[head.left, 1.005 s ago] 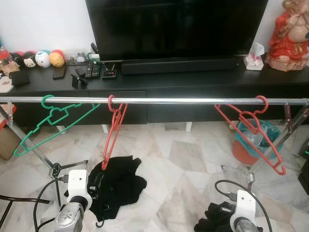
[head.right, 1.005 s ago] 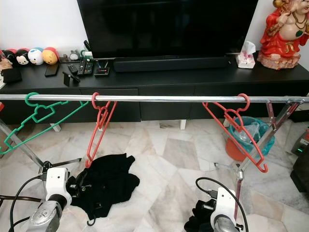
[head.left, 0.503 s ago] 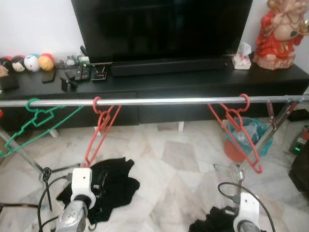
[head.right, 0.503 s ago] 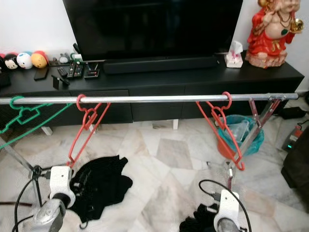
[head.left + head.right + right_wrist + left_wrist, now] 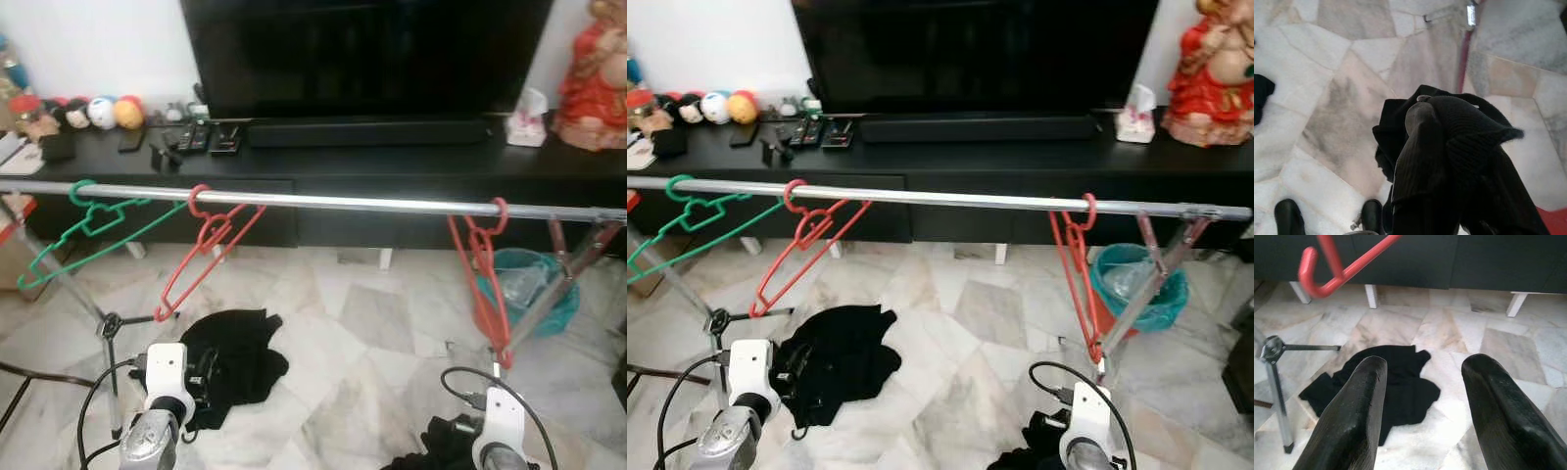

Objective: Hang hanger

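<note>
- Across the scene, a metal rail (image 5: 343,203) runs left to right in front of a black TV stand (image 5: 392,171).
- Three hangers hook over the rail: a green hanger (image 5: 93,220) near the left end, a red hanger (image 5: 211,245) just beside it, and a second red hanger (image 5: 482,284) well apart toward the right end.
- Both left hangers tilt down to the left. The right red one hangs nearly edge-on.
- Left tool (image 5: 1422,396): low above the marble floor (image 5: 362,313), fingers (image 5: 1359,406) spread wide apart, holding nothing. A black garment (image 5: 1386,391) lies on the floor beyond the fingers, and the lower tip of the red hanger shows above it.
- Right tool (image 5: 1449,161): low at the right, wrapped in black cloth (image 5: 1469,132). The cloth covers the fingers; whether they are open or closed cannot be told.
- Rail leg (image 5: 563,284): slants to the floor beside a teal bin (image 5: 534,289).
- TV stand top: a TV (image 5: 362,49), a soundbar (image 5: 367,132), remotes (image 5: 191,137), round toys (image 5: 103,111), a tissue box (image 5: 529,122) and a red figurine (image 5: 598,78).
</note>
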Available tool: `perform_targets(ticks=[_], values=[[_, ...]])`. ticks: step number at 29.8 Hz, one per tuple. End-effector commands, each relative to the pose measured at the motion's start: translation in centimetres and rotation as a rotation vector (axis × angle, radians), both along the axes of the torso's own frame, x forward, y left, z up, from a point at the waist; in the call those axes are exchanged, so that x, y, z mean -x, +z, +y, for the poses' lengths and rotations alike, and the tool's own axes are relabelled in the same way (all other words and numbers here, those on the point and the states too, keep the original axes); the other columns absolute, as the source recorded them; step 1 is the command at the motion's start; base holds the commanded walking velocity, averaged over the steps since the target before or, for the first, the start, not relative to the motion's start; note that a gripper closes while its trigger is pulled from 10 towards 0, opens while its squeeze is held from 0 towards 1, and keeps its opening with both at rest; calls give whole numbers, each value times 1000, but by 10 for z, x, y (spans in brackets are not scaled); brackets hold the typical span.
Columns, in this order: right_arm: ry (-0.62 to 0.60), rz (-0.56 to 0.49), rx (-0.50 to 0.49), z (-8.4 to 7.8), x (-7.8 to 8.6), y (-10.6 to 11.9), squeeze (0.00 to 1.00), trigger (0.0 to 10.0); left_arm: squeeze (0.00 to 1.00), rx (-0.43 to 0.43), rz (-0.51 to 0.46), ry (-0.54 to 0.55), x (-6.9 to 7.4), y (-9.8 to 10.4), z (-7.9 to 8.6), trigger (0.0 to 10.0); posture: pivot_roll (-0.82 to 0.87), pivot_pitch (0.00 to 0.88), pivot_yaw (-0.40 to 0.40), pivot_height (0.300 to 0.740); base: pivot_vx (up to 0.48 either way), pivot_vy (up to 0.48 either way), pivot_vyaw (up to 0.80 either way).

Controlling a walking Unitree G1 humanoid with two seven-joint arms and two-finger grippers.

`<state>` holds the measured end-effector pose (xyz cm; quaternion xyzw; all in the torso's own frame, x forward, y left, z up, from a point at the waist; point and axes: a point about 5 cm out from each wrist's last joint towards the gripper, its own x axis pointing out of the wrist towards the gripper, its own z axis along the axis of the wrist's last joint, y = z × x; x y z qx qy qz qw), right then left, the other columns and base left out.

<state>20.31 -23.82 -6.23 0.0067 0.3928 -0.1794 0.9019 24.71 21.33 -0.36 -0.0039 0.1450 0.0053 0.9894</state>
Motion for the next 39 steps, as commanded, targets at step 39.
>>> perform_targets(ticks=[39], values=[[26,-7,-8,3,-5,2,0,10000,0,-174,-337,209,11,75,42,10000,-2,0,6,740,0,-33,0]])
